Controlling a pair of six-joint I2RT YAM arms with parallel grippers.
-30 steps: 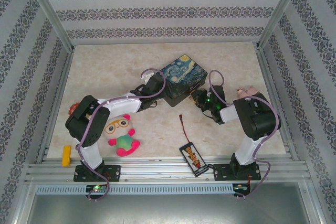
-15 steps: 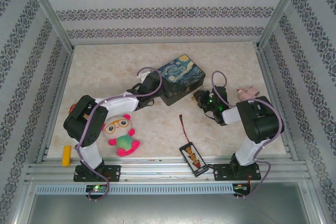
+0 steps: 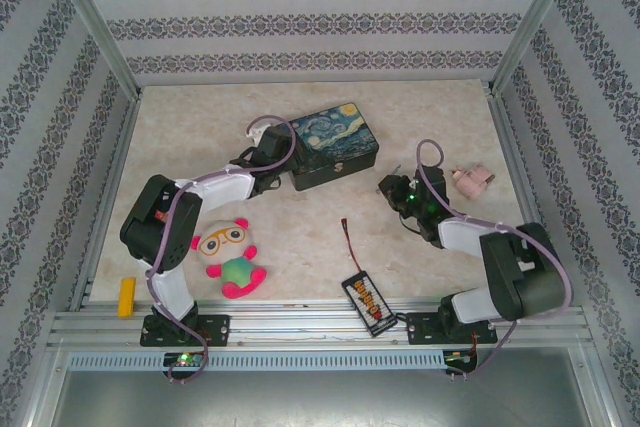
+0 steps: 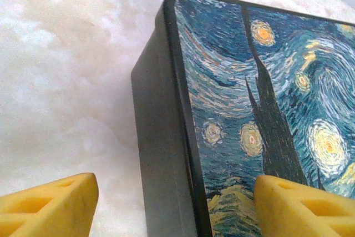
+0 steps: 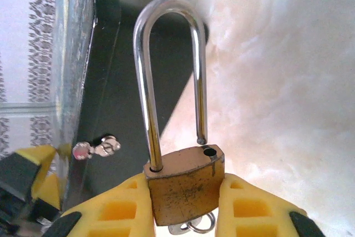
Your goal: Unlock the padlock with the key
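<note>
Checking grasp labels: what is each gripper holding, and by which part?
Right gripper holds the padlock by its brass body, with the shackle sticking out free. Left gripper is open, its jaws either side of the box edge, holding nothing.

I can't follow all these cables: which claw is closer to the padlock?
Right. The right claw grips the padlock between its fingers. The left claw is open at the box's opposite end, away from the padlock.

The key (image 5: 195, 227) hides mostly beneath the padlock (image 5: 186, 184), cropped below.
</note>
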